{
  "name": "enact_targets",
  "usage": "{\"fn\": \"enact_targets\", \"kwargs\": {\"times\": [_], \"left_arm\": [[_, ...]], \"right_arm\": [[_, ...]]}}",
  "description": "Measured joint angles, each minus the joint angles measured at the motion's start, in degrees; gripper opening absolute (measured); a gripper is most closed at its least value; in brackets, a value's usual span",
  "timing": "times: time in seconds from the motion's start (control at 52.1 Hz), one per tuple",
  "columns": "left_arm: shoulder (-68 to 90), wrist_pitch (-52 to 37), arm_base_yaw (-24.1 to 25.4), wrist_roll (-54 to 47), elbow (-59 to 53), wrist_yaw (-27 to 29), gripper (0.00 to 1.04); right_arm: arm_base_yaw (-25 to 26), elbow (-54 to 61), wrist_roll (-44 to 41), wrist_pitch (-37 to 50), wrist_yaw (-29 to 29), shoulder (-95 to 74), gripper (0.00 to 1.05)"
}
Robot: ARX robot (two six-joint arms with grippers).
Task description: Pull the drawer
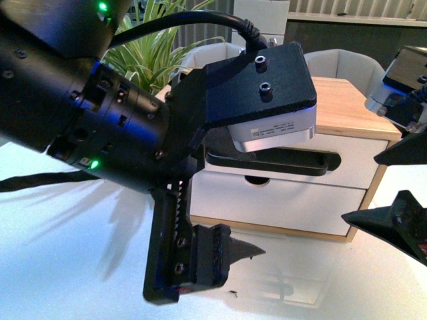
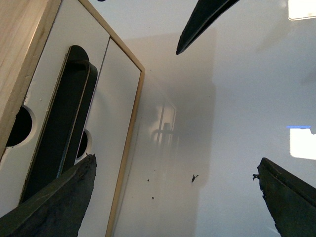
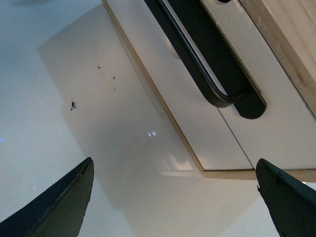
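- Counter [image 1: 67,220]: one, white and glossy. Risk: on a surface this slick, a pull could drag the whole cabinet toward me instead of opening anything.
- Cabinet [image 1: 347,107]: one, wooden top, standing on the counter straight ahead of me. It looks light, and nothing is bracing it.
- Drawers: two, stacked, both with white fronts. The drawer [image 1: 360,157] I want is the upper one and looks fully shut. The lower drawer [image 1: 300,207] has no bar and is not the target.
- Bar handle [image 1: 287,163]: one, long and black, running across the upper front. Risk: a shallow or off-centre grip could slip off, or skew the drawer so it binds.
- Left jaws [image 2: 176,160]: spread wide and empty, just in front of the fronts, not touching the handle.
- Right jaws [image 3: 174,163]: also wide and empty, near the handle's right end.
- Risk: both arms crowd the same handle. One right finger [image 2: 202,19] shows in the left wrist view, so a clash looks possible.
- Half-round notches: two counted, one per front. Risk: hooking the lower notch [image 2: 84,143] would open the wrong drawer.
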State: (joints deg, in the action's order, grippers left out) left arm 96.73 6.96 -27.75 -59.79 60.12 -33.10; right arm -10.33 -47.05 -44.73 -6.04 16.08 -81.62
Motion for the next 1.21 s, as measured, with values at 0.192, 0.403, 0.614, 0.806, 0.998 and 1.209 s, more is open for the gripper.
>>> {"fn": "enact_targets", "kwargs": {"times": [0.192,0.403,0.614,0.806,0.998,1.209], "left_arm": [[4.5,2.51,0.28,-0.72,5.6,0.33,0.97],[9.94,5.95,1.29,-2.03,12.07,1.97,0.97],[13.88,7.19,2.21,-2.89,15.69,3.56,0.97],[16.83,9.01,2.56,-3.87,18.69,4.7,0.97],[18.45,10.34,2.56,-4.96,21.16,6.03,0.97],[21.99,9.88,2.54,-6.8,23.32,9.07,0.97]], "right_arm": [[-0.68,-3.28,-1.73,-1.31,1.31,-3.37,0.96],[-1.57,-7.89,-3.8,-1.68,2.21,-8.52,0.96],[-2.01,-11.56,-4.59,-2.12,3.5,-11.72,0.96],[-2.36,-14.4,-5.01,-3.67,4.66,-13.55,0.96],[-2.71,-15.93,-5.53,-4.87,5.07,-14.88,0.96],[-3.45,-19.41,-5.64,-3.56,4.63,-21.46,0.96]]}}
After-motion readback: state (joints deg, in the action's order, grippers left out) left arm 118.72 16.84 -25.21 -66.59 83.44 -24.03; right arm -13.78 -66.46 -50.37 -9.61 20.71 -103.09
